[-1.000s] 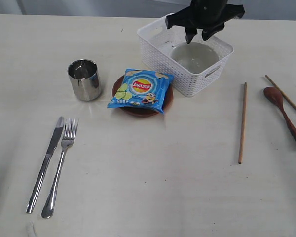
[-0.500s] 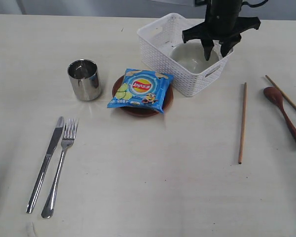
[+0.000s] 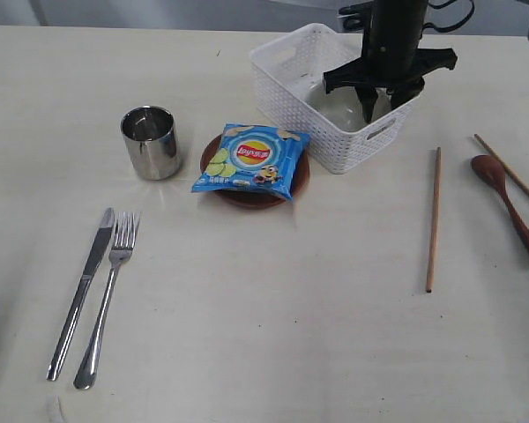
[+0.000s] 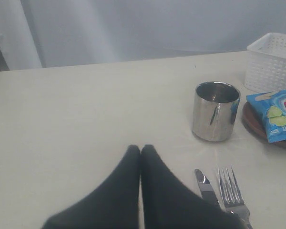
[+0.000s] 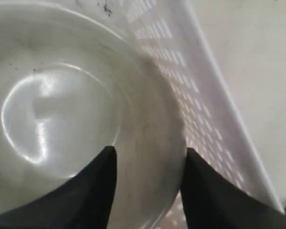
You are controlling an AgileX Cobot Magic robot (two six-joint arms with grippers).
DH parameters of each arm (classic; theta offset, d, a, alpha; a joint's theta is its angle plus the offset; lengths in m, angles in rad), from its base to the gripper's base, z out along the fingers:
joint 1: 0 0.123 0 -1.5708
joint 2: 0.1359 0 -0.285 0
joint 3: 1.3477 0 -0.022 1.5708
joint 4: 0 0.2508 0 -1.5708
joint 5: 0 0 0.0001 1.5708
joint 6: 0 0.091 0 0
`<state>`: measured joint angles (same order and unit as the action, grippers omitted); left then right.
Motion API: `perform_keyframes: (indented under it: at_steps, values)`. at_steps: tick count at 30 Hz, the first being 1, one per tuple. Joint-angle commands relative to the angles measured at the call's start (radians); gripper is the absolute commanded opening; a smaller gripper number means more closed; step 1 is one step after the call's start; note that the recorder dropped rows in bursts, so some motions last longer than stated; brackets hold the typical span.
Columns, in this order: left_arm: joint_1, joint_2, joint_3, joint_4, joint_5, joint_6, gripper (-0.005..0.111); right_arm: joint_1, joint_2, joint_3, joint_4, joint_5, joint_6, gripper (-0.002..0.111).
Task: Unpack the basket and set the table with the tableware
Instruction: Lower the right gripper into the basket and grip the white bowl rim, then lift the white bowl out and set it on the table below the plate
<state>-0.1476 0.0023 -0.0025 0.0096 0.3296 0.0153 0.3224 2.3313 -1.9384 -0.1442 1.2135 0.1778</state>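
The white basket (image 3: pixel 286 101) stands at the back of the table (image 3: pixel 273 308) with the white bowl (image 3: pixel 339 104) inside it. My right gripper (image 3: pixel 381 101) reaches down into the basket, open. In the right wrist view its jaws (image 5: pixel 150 152) straddle the bowl (image 5: pixel 62 109) wall, one finger inside and one between rim and basket wall (image 5: pixel 190 86). The steel cup (image 3: pixel 150 141), knife (image 3: pixel 81 295) and fork (image 3: pixel 110 291) lie at left. My left gripper (image 4: pixel 141 149) hovers shut and empty near the knife (image 4: pixel 205 186).
A blue chip bag (image 3: pixel 251 159) lies on the brown plate (image 3: pixel 247 201) beside the basket. Right of the basket lie one chopstick (image 3: pixel 434 220), another chopstick (image 3: pixel 511 174) and the wooden spoon (image 3: pixel 510 204).
My right gripper has shifted right and dropped lower into the basket, down onto the bowl's near-right rim. The basket nudged slightly. The left side is unchanged.
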Motion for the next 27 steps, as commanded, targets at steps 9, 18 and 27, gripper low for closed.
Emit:
perform_keyframes:
  at_steps: [9,18,27]
  values:
    - [-0.006,-0.002,0.002,-0.002,-0.008,0.0,0.0,-0.003,-0.011,-0.003,0.037,0.006,-0.043,0.0]
    - [-0.006,-0.002,0.002,-0.002,-0.008,0.0,0.0,-0.003,-0.114,-0.003,-0.024,-0.082,-0.036,0.0]
    - [-0.006,-0.002,0.002,-0.002,-0.008,0.0,0.0,-0.003,-0.264,-0.003,-0.049,-0.057,-0.052,0.0]
